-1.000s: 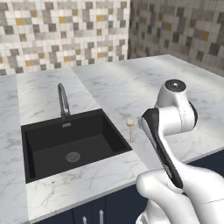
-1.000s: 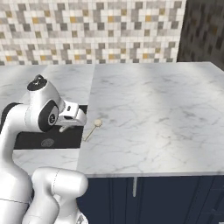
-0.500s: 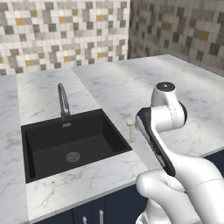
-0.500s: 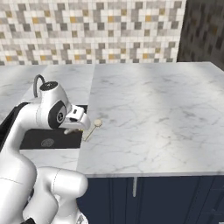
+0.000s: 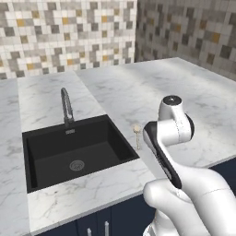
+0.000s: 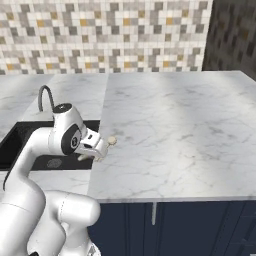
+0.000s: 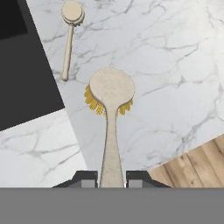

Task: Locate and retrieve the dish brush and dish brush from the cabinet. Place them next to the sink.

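My gripper (image 7: pixel 111 177) is shut on the pale handle of the yellow-bristled dish brush (image 7: pixel 111 94), whose round head hangs over the marble counter. The all-tan wooden dish brush (image 7: pixel 70 35) lies flat on the counter just beyond it, beside the black sink (image 7: pixel 22 65). From the left base view the tan brush (image 5: pixel 137 133) rests right of the sink (image 5: pixel 46 140), with my arm just right of it. In the right base view my gripper (image 6: pixel 95 147) hovers at the sink's right edge, next to the tan brush (image 6: pixel 112 141). The cabinet is below the counter.
An arched grey tap (image 5: pixel 67 106) stands behind the basin. Marble counter (image 6: pixel 170 130) stretches wide to the right, up to a mosaic-tiled wall. Navy drawers sit below the counter edge. Wooden floor (image 7: pixel 197 162) shows past the counter's front edge.
The arm has folded lower and the hand has shifted slightly down and toward the tan brush, still holding the yellow-bristled brush. The tan brush has not moved.
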Available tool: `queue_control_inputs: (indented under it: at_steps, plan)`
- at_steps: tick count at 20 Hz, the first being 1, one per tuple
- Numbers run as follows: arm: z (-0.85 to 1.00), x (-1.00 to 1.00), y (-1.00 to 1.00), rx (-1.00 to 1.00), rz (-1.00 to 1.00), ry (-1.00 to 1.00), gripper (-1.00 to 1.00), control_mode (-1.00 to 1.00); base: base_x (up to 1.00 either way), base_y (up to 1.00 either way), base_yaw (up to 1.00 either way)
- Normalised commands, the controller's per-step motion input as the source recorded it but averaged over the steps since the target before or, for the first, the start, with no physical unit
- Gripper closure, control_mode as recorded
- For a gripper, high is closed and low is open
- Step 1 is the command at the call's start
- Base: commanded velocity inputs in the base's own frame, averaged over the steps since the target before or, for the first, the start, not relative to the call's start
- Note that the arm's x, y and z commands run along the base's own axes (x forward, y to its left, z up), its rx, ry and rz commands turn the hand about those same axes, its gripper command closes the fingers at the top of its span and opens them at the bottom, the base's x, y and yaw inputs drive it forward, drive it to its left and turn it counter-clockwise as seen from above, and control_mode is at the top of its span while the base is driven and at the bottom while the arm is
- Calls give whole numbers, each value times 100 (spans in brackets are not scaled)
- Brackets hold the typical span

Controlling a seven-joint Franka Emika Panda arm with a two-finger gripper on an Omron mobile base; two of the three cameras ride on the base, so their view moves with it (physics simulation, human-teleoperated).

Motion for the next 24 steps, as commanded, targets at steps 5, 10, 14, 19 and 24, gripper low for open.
queue_control_inputs:
  at_steps: [5, 10, 14, 19, 24]
  plan:
    - [-42, 12, -7, 2, 0, 1, 100, -100, 0, 0, 0]
    - [-41, 14, 2, 0, 0, -2, 100, -100, 0, 0, 0]
    - [-26, 35, 14, 0, 0, 1, 100, -100, 0, 0, 0]
    - [-18, 50, 13, 1, -2, 7, 100, -100, 0, 0, 0]
    - [-18, 39, 0, 1, 0, 4, 100, -100, 0, 0, 0]
